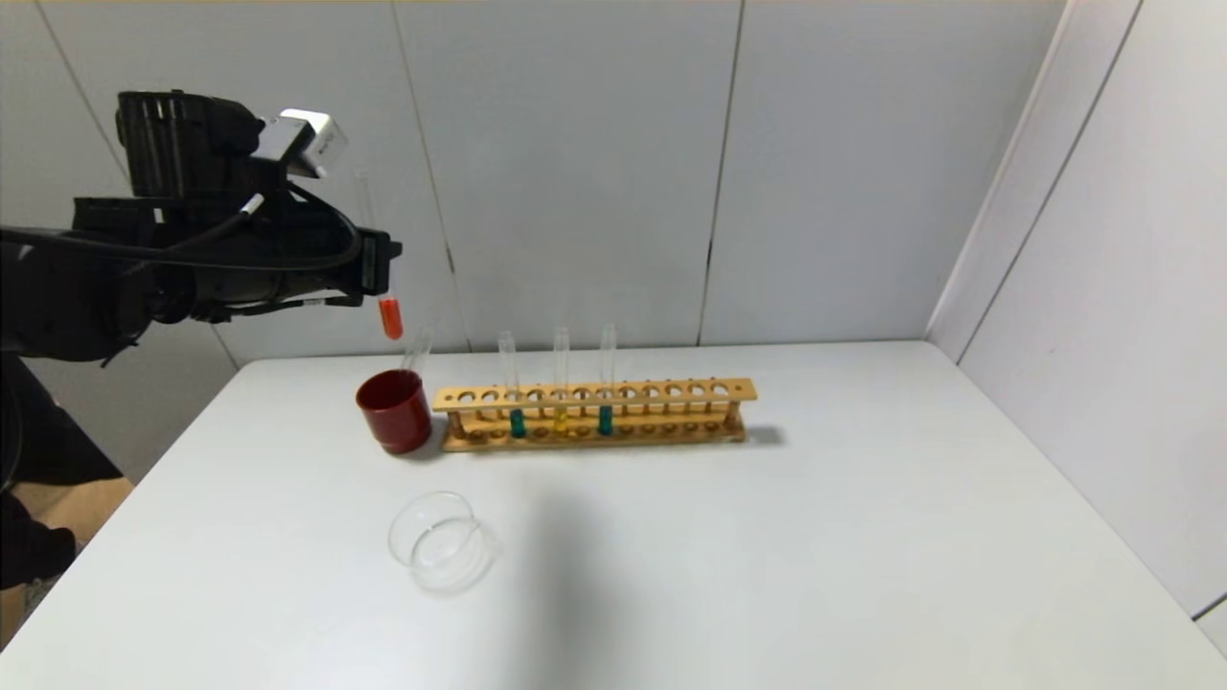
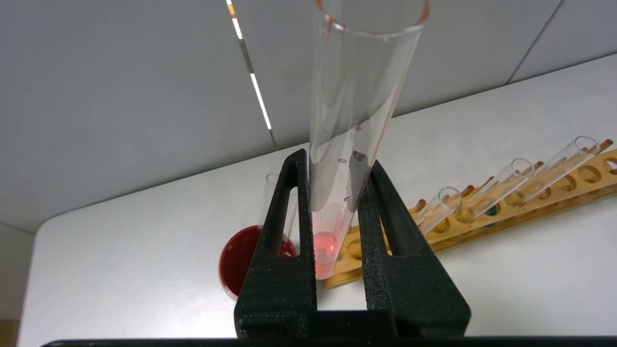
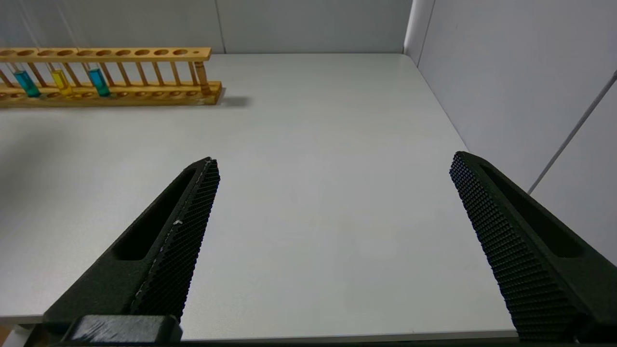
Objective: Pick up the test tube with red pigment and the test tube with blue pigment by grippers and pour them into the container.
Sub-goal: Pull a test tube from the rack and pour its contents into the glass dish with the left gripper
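The two black fingers of the left gripper are clamped on the test tube with red pigment, which is gripped along its lower part, just above the short column of orange-red liquid at its rounded end. The tube is held roughly upright, its open mouth upward, and is raised well above the table, over the far left corner, above the dark red cup. A clear empty tube leans in that cup.

Just beside the cup, along the far edge of the table, the wooden rack is seen, with three tubes standing in it. The teal-green one is nearest the cup, the yellow one is in the middle, and the test tube with blue pigment is the farthest of the three from the cup.

The container is set nearer the front edge of the table, well apart from the rack and in front of the cup; it appears empty.

The right gripper is seen in its own wrist view only, with its fingers spread wide apart over the right part of the table, nothing between them.
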